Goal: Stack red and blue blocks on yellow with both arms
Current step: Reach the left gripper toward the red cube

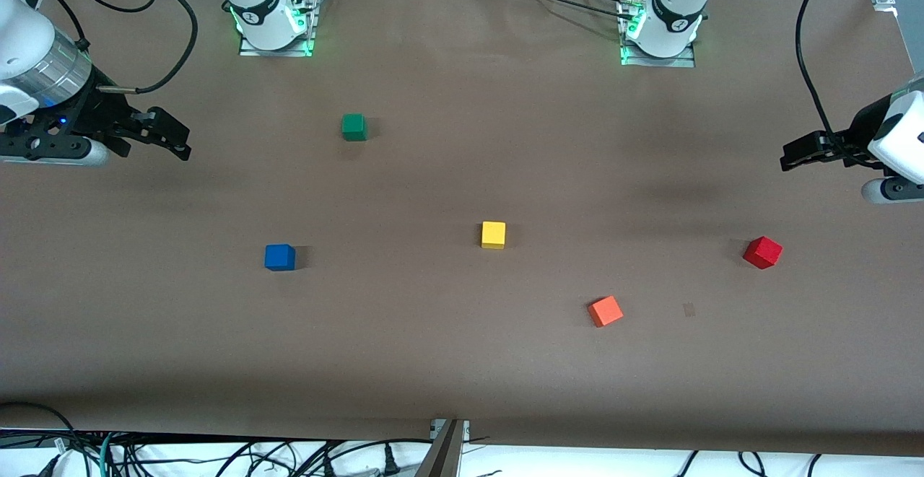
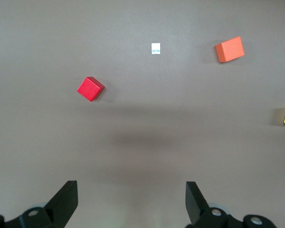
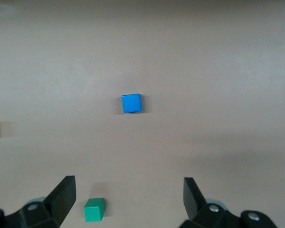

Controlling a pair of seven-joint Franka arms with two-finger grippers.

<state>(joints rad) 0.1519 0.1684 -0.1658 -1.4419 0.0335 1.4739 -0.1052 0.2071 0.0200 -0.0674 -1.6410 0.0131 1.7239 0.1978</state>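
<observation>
Your left end effector hangs above the table at the left arm's end, fingers spread wide and holding nothing. Your right end effector hangs over the right arm's end, also spread wide and empty. The yellow block sits near the middle of the table. The blue block lies toward the right arm's end, slightly nearer the front camera than the yellow one. The red block rests toward the left arm's end. You also have an orange block and a green block, each standing alone.
</observation>
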